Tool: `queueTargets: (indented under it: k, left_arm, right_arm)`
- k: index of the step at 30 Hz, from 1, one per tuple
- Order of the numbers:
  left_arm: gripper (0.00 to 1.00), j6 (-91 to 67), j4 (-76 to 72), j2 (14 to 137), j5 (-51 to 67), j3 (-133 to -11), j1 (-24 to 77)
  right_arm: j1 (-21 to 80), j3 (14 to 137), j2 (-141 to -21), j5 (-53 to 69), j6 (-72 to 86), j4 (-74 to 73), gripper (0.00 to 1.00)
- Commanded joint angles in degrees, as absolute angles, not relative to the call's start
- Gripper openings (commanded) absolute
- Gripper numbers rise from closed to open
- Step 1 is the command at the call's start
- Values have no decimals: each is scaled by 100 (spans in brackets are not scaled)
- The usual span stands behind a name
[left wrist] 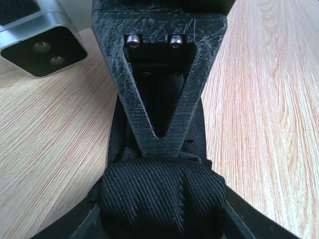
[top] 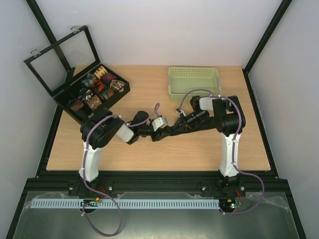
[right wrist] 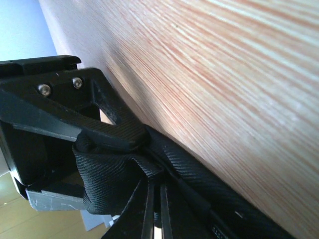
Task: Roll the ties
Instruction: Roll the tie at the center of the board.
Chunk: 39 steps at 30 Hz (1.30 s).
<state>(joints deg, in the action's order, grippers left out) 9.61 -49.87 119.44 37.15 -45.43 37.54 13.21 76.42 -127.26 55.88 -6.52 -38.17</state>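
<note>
A plain black tie (top: 165, 133) lies at mid-table between my two grippers. In the left wrist view its rolled end forms a thick coil (left wrist: 162, 191) sitting between my left gripper's (left wrist: 162, 221) fingers, which hold it at both sides. The rest of the strip runs away under the right gripper's V-shaped finger (left wrist: 159, 94). In the right wrist view my right gripper (right wrist: 155, 211) is shut, pinching a fold of the black tie (right wrist: 112, 174) just above the tabletop. Both grippers (top: 158, 133) (top: 172, 130) meet tip to tip. Patterned rolled ties (top: 99, 84) fill the box.
A black compartmented box (top: 70, 94) with an open framed lid stands at the back left. A pale green perforated basket (top: 194, 80) stands at the back centre-right. The left arm's elbow (top: 102, 130) is close to the box's front.
</note>
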Motion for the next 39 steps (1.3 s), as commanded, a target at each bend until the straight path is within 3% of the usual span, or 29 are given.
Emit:
queueTargets:
  k: [1, 9, 16, 24, 30, 39]
  left_arm:
    - [40, 1032, -5193, 12116, 3711, -4434, 3791]
    - [26, 2907, -1660, 11489, 2785, -5235, 3861]
    - [23, 3407, 420, 11371, 2217, -6165, 3925]
    - [23, 3438, 1972, 11781, 1327, -7250, 4060]
    - [23, 3629, 2327, 11806, 1196, -7387, 4118]
    - [24, 3647, 2429, 11888, 1147, -7412, 4157]
  right_arm:
    - [1395, 7380, -13161, 4111, -602, -3651, 3]
    - [1097, 7849, -12895, 4289, -945, -4311, 26]
    - [983, 8195, -12580, 4617, -1308, -5058, 36]
    - [949, 8217, -12289, 5297, -1173, -5310, 39]
    - [1043, 8041, -12271, 6143, -243, -4468, 36]
    - [1502, 7977, -12420, 5799, 361, -3472, 32]
